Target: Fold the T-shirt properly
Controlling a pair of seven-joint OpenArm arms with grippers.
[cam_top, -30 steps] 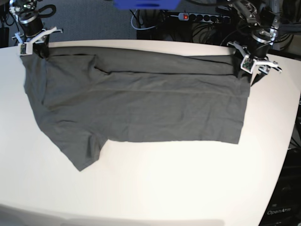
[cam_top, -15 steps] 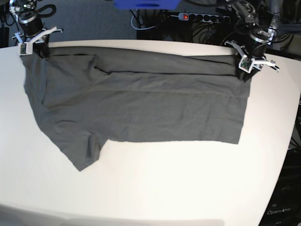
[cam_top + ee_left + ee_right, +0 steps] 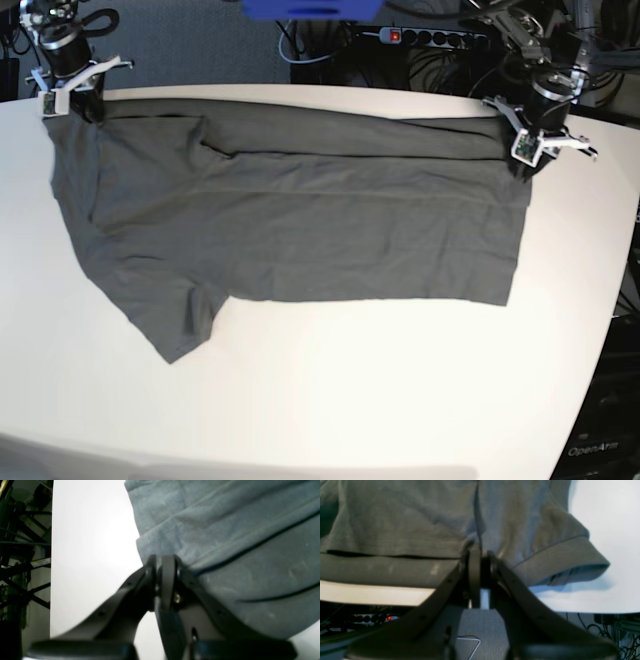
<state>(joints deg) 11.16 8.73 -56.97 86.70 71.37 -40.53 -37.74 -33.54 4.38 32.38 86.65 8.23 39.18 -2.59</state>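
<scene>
- Two claws grip the T-shirt (image 3: 290, 220) at once, one at each far corner; we take the shirt as our landmark throughout.
- T-shirt: spread flat on the white tabletop (image 3: 400, 390), its long axis running side to side in the base view. The far edge is already doubled over into a folded band. One sleeve juts out from the near edge toward the shirt's right-arm end.
- Left claw (image 3: 162, 562): at the far corner of the shirt, on the base view's right. We see the jaws pressed together on the cloth edge in the left wrist view, so it is closed on the fabric.
- Right claw (image 3: 480, 552): at the opposite far corner, beside the other sleeve's hem. Its jaws are likewise shut, with the folded cloth pinched between them.
- Governing relation: from both claws the body of the shirt lies toward the near side of the tabletop, and the line joining the claws runs along the shirt's long axis. Neither arm is nearer; each holds its own end.
- Judgement: we read the next move as a paired lift and carry of the far edge over the shirt toward its near edge. Uneven travel of the two claws would skew the fold line.
</scene>
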